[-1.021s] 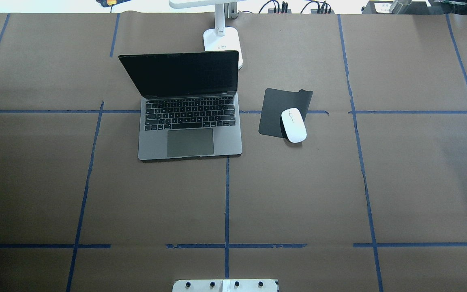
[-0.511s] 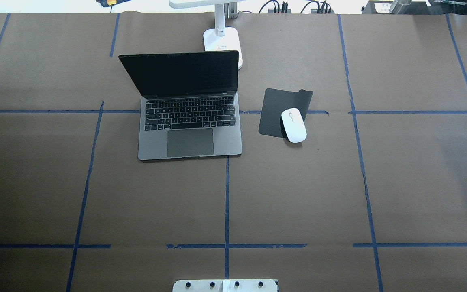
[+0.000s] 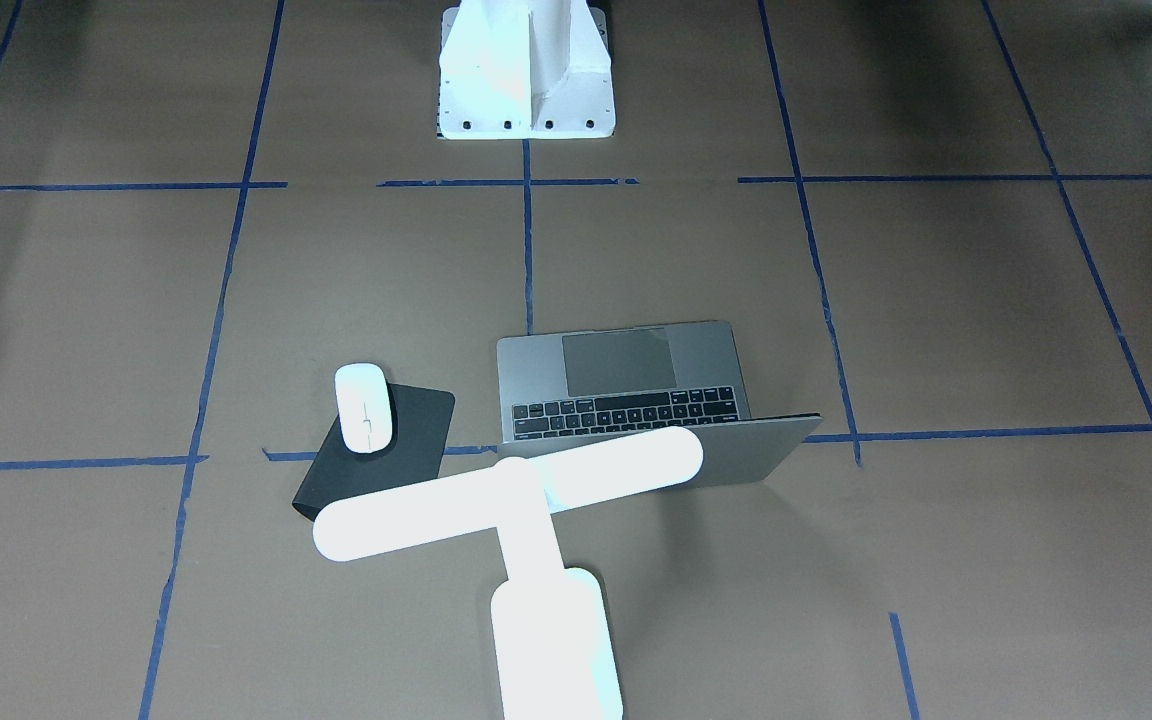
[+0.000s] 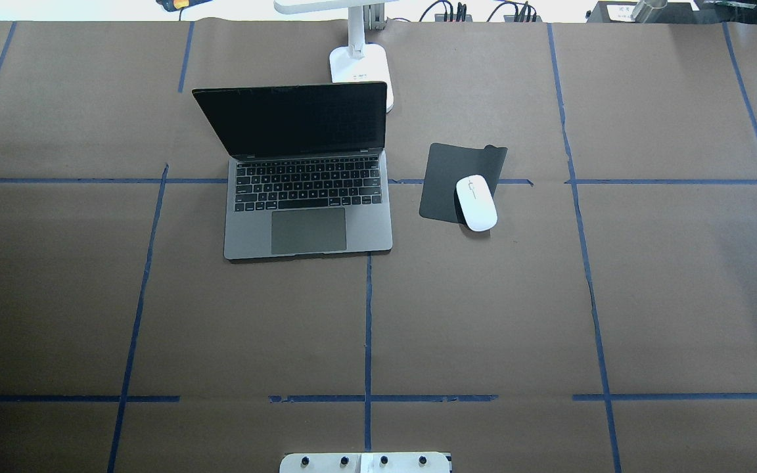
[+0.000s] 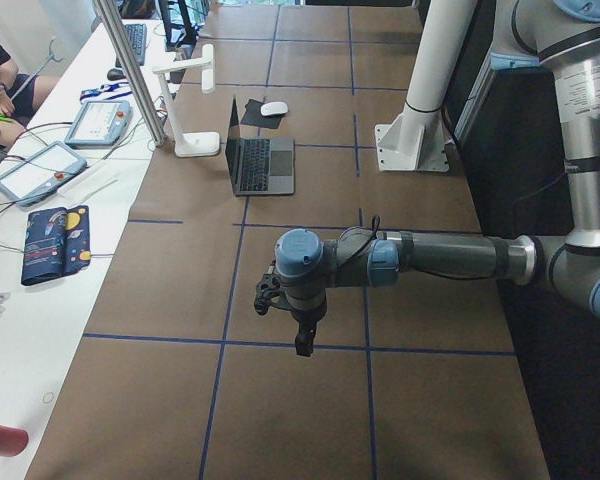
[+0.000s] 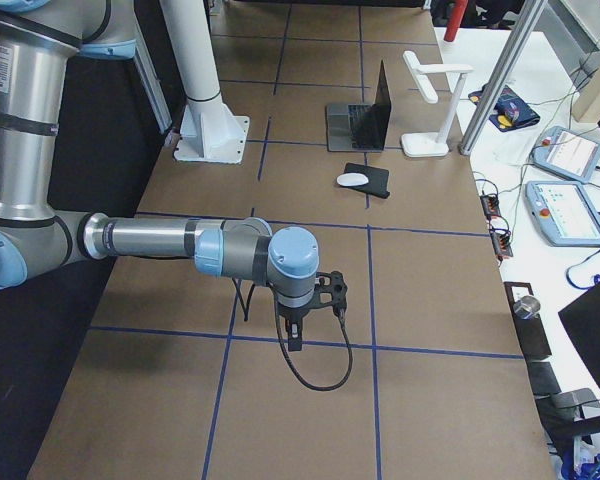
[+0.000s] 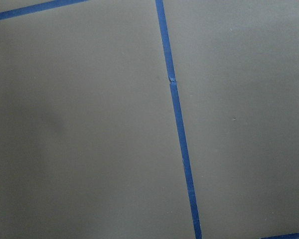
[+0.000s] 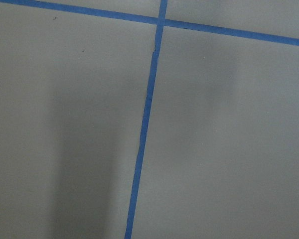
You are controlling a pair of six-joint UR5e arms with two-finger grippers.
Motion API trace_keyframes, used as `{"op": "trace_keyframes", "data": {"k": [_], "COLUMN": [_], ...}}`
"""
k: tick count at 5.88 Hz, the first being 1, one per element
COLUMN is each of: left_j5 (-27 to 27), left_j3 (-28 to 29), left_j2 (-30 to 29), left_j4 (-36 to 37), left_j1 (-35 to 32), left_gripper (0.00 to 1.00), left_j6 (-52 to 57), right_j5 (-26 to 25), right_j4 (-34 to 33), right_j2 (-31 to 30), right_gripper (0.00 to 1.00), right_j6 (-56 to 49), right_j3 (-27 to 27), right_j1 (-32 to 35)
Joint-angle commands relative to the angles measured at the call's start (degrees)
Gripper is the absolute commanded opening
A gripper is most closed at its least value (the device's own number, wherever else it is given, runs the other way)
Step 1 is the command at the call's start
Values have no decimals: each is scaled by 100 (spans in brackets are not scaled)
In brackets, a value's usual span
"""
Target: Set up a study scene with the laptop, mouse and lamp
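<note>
So the open silver-grey laptop [image 4: 308,210] sat on the brown paper-covered table [image 4: 483,315], with the white T-shaped desk lamp [image 4: 360,66] just behind at its 1 o'clock. A flat black rectangular pad [image 4: 447,177] lay at its 3 o'clock, with the small white oval mouse [image 4: 476,202] on the pad's 5 o'clock corner.

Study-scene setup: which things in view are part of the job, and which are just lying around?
Job:
laptop
mouse
lamp

Lying about:
black mouse pad, partly under the mouse
white bolted pedestal
teach pendants
patterned pouch
</note>
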Motion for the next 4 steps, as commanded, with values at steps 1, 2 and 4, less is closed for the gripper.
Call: {"op": "trace_keyframes", "data": {"k": [1, 2, 4], "left_j5": [-34, -51, -51], "left_j3": [-10, -45, -62], "left_j2": [16, 77, 87], "left_j4": [0, -9, -9], "left_j1": [0, 18, 35], "left_gripper": [100, 100, 100], "left_j6": [15, 24, 24], "right_j5": [8, 17, 52], "right_j4": [0, 0, 0], "right_j2": [-10, -10, -10], "right_gripper": [100, 100, 100], "right_j6": [-24, -24, -24], "right_j3": [-4, -4, -4], "right_j1": [-18, -18, -18]}}
